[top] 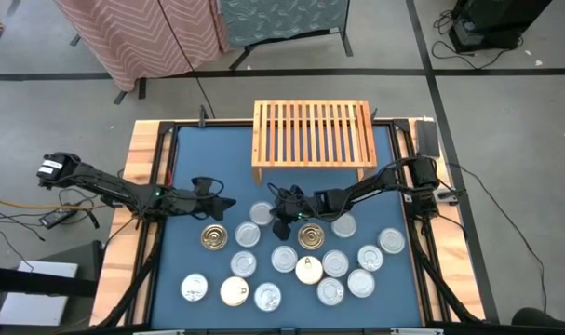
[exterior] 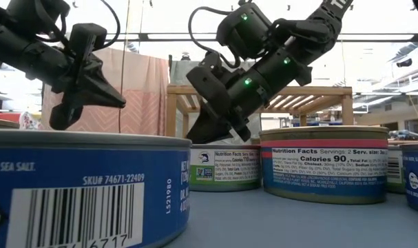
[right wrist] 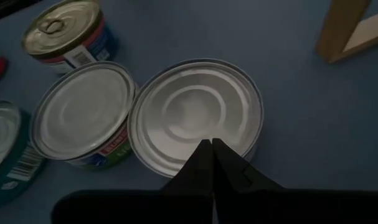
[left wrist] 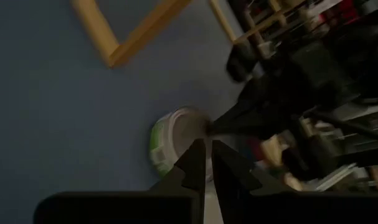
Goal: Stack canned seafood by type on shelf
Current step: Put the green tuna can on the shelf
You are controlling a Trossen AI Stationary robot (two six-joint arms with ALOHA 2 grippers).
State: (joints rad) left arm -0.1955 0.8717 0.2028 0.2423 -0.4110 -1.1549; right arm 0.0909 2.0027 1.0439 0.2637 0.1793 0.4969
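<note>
right claw (right wrist: 212, 144), fingers together, is hovering over a silver-topped tin (right wrist: 195, 112) near the shelf (top: 313, 133); it needs opening wide before descending. left claw (top: 219, 207), seemingly almost together, is waiting beside. remaining tins (top: 284, 265) are sitting loose on the counter (top: 194, 158).

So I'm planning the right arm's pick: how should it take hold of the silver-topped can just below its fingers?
Grip the silver-topped can across its side wall, coming from above with jaws open. It lies flat and another can touches one side, so put the fingers on the free sides. The right gripper is shut now.
</note>
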